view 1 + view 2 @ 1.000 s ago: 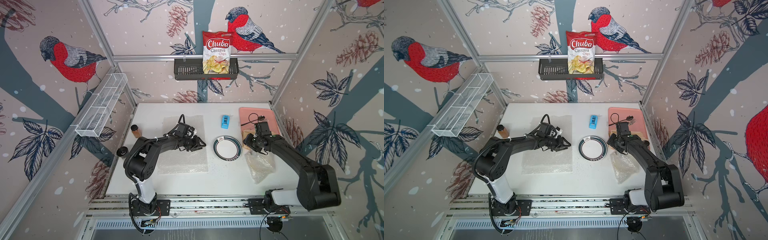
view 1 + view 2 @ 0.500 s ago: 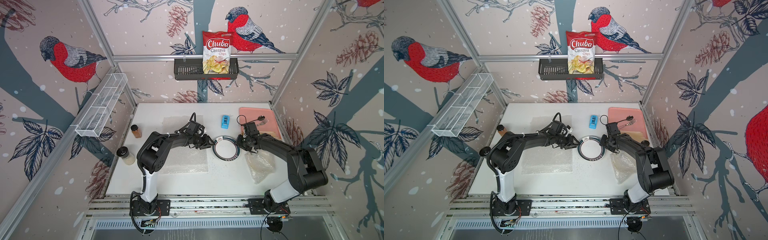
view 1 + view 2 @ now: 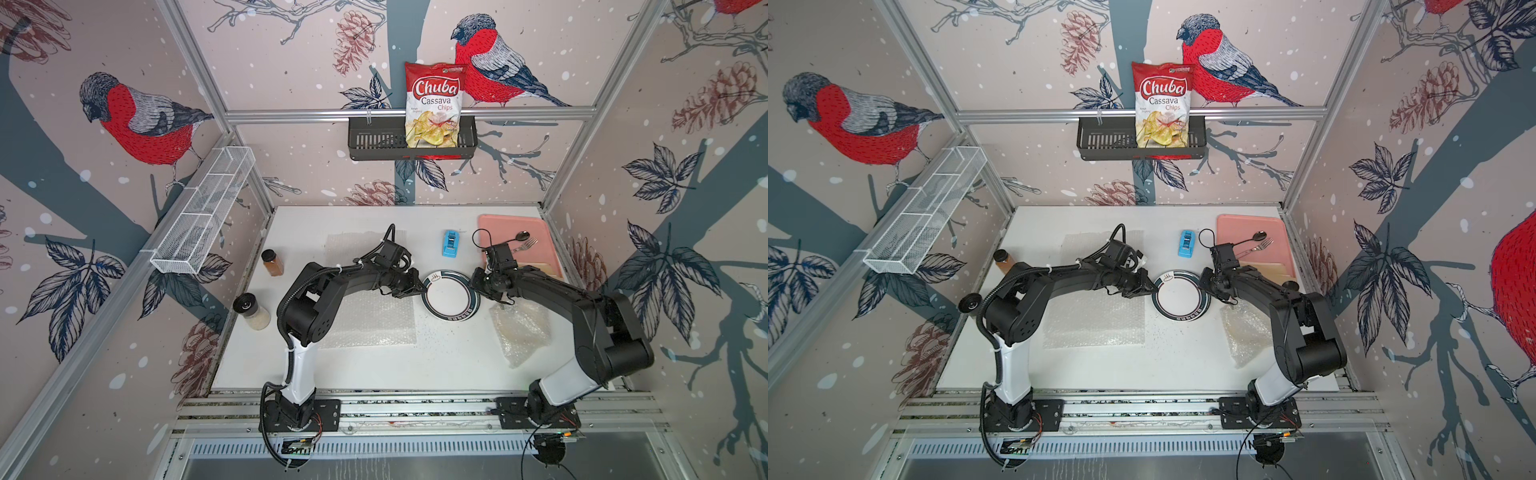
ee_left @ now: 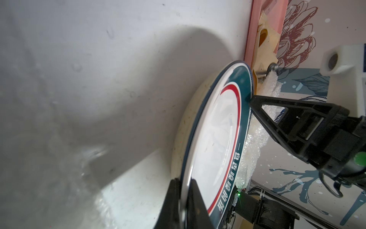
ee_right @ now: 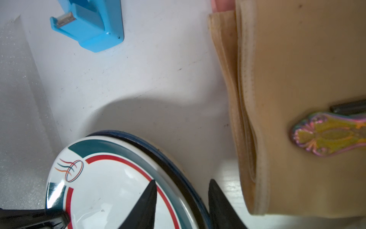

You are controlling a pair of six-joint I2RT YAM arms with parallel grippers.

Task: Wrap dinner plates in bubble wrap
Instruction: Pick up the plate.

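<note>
A: L gripper (image 4: pixel 183 181)?
B: Clamped on plate (image 3: pixel 451 296) rim.
A: R gripper (image 5: pixel 181 183)?
B: Jaws apart, straddling opposite rim, no pinch.
A: Plate loc?
B: Mid table (image 3: pixel 415 365), betw flat bubble wrap (image 3: pixel 374 324) and crumpled wrap (image 3: pixel 519 332).

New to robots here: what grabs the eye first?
At the middle of the white table, the black left gripper pinches a teal-rimmed plate while the right gripper, open, straddles its opposite edge. A red chips bag stands in a black basket on the bird-patterned back wall.

"Chuba Cassava Chips" on snack bag (image 3: pixel 434 104)
</note>
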